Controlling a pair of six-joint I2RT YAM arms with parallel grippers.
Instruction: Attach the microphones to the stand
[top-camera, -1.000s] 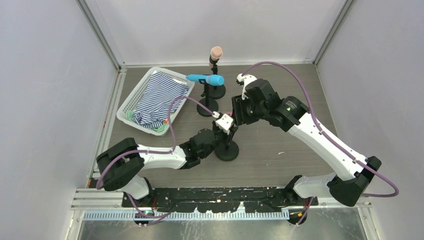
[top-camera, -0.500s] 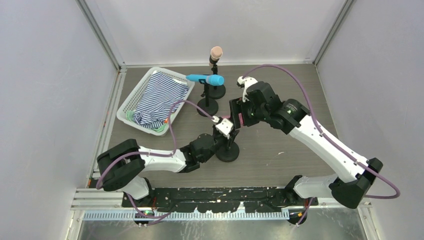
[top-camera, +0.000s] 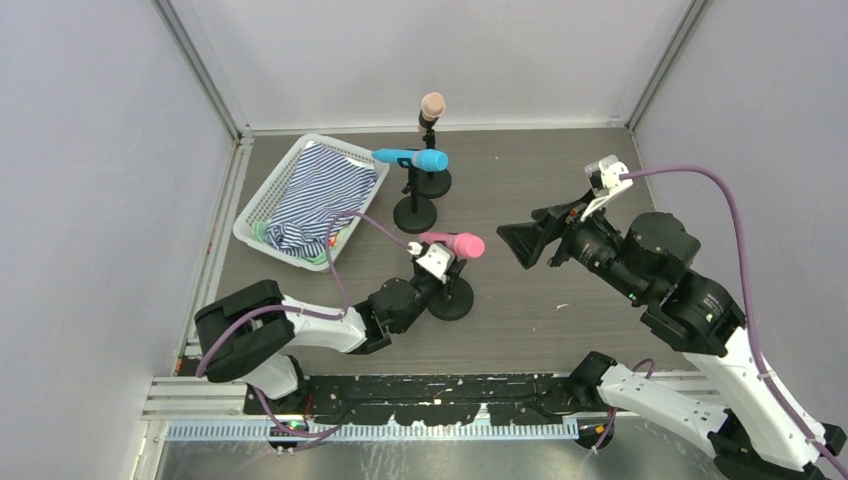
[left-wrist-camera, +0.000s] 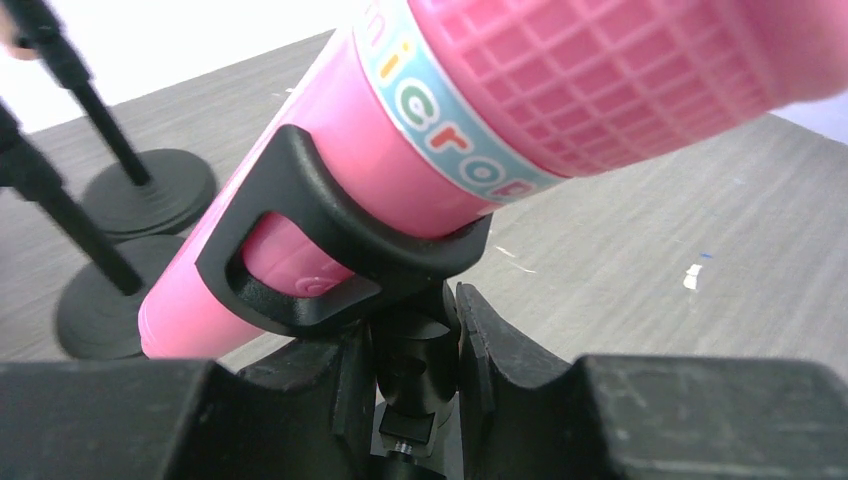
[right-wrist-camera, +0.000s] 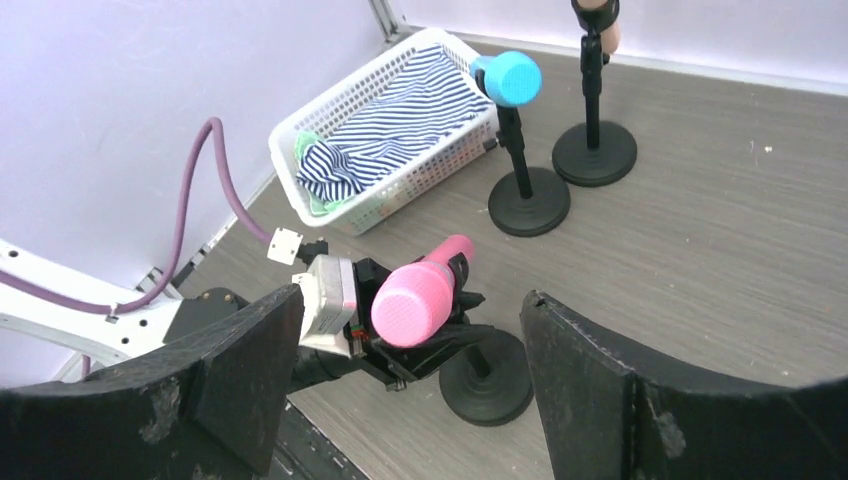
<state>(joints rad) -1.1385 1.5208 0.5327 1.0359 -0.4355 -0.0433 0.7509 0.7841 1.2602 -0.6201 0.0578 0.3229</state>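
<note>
With the pink plastic microphone (top-camera: 452, 243) seated in the clip (left-wrist-camera: 330, 262) of the near black round-based stand (top-camera: 452, 301), my left gripper (left-wrist-camera: 412, 362) clenched on that stand just below the clip and my right gripper (top-camera: 512, 246) spread empty to the right, I judged only moving the stand back-left toward the others and then a gentle let-go remained.

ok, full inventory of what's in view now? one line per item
black round-based microphone stands: 3, black; near stand, middle stand, far stand in a row mid-table.
pink plastic microphone: 1, pink, in the near stand's clip.
bright blue plastic microphone: 1, blue, level in the middle stand's clip.
peach-beige microphone: 1, peach, upright on the far stand.
white plastic lattice basket: 1, white, table's far left.
blue-and-white striped cloth: 1, in the basket.
grey wood-grain table: 1, grey, under everything.
left gripper: 1, black, shut on the near stand's stem.
right gripper: 1, black, open, empty, right of the pink microphone.
</note>
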